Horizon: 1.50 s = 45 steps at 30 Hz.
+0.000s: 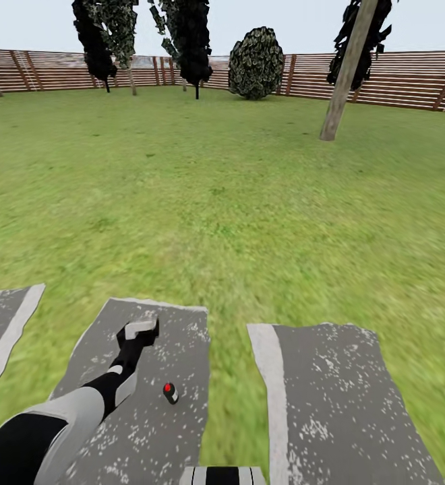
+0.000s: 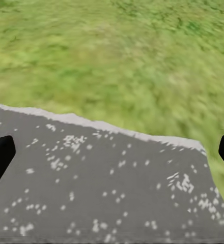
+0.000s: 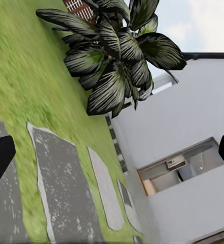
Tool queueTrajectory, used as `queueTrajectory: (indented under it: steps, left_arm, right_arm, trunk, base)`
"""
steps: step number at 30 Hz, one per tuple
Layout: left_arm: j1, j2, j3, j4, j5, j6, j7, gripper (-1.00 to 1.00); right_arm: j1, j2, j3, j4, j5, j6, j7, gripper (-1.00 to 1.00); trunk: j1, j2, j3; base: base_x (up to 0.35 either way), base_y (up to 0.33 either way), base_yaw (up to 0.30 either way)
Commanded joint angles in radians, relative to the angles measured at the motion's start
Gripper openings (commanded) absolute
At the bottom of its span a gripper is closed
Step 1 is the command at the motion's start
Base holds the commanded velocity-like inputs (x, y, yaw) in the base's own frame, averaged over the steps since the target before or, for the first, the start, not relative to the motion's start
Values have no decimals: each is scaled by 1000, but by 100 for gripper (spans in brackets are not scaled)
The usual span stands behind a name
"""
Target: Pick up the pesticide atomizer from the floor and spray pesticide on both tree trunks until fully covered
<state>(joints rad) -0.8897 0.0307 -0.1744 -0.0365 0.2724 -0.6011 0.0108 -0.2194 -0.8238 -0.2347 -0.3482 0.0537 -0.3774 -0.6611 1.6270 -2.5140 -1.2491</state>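
The left arm [image 1: 61, 417] reaches forward and low, its tool [image 1: 140, 331] open with fingers spread wide.

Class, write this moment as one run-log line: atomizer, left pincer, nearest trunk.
atomizer: lying on grey paving slab | left pincer: open, above same slab, apart from atomizer | tree trunk: far across lawn, leaning

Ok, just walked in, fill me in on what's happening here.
A simulated two-armed robot stands on grey paving slabs at the edge of a lawn. Its left gripper reaches out low over one slab, open and empty. A small dark object with a red spot lies on that slab just beside the arm, possibly the atomizer, not picked up. One bare leaning trunk stands ahead on the right, near the slatted fence. The right gripper is open too, facing a leafy plant and a white building.
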Motion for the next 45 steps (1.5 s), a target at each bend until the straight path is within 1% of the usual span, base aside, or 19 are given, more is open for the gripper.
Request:
queueTrajectory:
  steps: [1, 9, 13, 18, 28, 39, 45]
  left_arm:
    - [0, -1, 0, 0, 0, 0, 0, 100]
    - [0, -3, 0, 1, 0, 1, 0, 100]
    - [0, -9, 0, 1, 0, 1, 0, 100]
    - [0, -15, 0, 1, -1, 1, 0, 100]
    - [0, -17, -1, 0, -1, 1, 0, 100]
    - [0, -16, 2, 1, -1, 2, 0, 100]
    - [0, -9, 4, 1, 0, 3, 1, 100]
  right_arm:
    - [0, 0, 0, 0, 0, 0, 0, 100]
    - [0, 1, 2, 0, 1, -1, 0, 100]
    - [0, 5, 4, 0, 1, -1, 0, 100]
    - [0, 8, 4, -1, 1, -1, 0, 100]
    - [0, 9, 5, -2, 2, -1, 0, 100]
    - [0, 12, 5, -2, 5, -1, 0, 100]
    - [0, 13, 5, -2, 7, -1, 0, 100]
  trunk:
    - [0, 0, 0]
    - [0, 0, 0]
    - [0, 0, 0]
    - [0, 0, 1]
    - [0, 0, 3]
    - [0, 0, 3]
    - [0, 0, 3]
  base:
    - [-332, 0, 0]
    - [-340, 0, 0]
    - [-179, 0, 0]
    - [-37, 0, -151]
    - [-3, 0, -240]
    - [0, 0, -29]
    - [0, 0, -1]
